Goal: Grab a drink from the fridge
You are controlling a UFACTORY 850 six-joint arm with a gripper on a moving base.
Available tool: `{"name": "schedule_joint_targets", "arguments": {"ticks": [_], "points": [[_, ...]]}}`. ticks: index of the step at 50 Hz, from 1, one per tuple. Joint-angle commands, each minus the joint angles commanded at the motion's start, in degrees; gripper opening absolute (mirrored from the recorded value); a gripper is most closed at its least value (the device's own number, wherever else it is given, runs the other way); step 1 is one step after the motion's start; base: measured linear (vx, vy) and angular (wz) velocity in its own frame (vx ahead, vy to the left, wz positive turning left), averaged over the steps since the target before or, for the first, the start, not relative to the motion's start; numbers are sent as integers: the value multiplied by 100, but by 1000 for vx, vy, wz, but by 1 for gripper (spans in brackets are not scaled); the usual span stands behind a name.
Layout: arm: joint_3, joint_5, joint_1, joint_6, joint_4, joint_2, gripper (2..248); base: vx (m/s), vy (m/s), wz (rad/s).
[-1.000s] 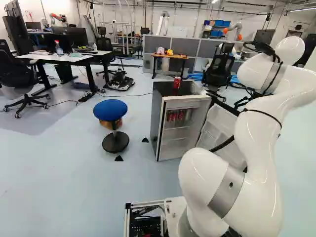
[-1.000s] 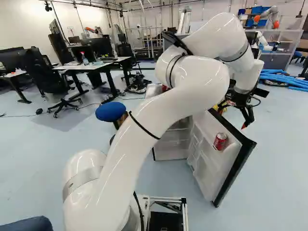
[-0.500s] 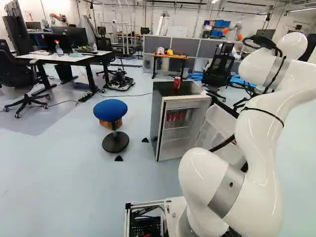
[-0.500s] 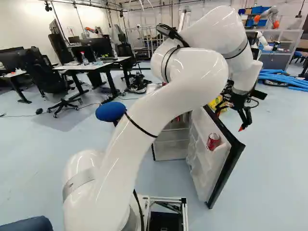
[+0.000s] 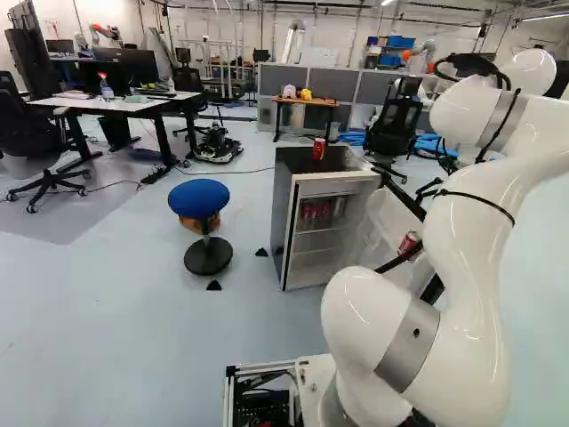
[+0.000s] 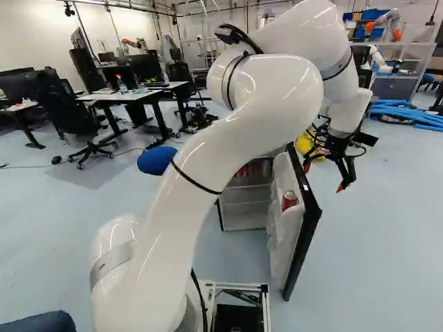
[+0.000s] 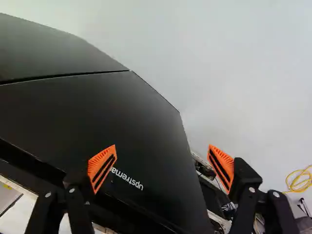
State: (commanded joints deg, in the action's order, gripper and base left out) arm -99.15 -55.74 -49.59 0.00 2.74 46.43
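Note:
In the right base view, my gripper (image 6: 323, 177) hangs on the outer side of the fridge door (image 6: 278, 242). Its orange-padded fingers stand wide apart in the wrist view, where the gripper (image 7: 162, 168) has the door's dark outer face (image 7: 97, 117) ahead of it and nothing held; whether it touches the door I cannot tell. The fridge (image 5: 281, 218) stands with its door ajar. A red can (image 6: 289, 200) sits in the door shelf, partly behind the arm in the left base view. More red cans (image 5: 309, 210) stand on an upper inside shelf, and another red can (image 5: 318, 149) is on top.
A blue stool (image 5: 198, 197) stands left of the fridge, with small black wedges (image 5: 214, 286) on the floor. Farther back are desks (image 5: 133, 103), an office chair (image 5: 393, 124) and blue tubes (image 6: 408, 114). Another robot (image 6: 387, 19) is in the far background.
The fridge door has swung partway toward the fridge body, carrying its can along. My arm and open gripper have shifted leftward and slightly down in the right base view. The base has not moved.

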Motion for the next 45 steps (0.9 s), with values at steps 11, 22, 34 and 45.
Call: {"name": "schedule_joint_targets", "arguments": {"ticks": [11, 22, 34, 45], "points": [[270, 0, 73, 0, 0, -156, 247, 0, 0, 0], [532, 0, 159, 0, 0, -308, 247, 0, 0, 0], [810, 0, 258, 0, 0, -470, 247, 0, 0, 0], [1063, 0, 356, 0, 0, -617, 247, 0, 0, 0]]}}
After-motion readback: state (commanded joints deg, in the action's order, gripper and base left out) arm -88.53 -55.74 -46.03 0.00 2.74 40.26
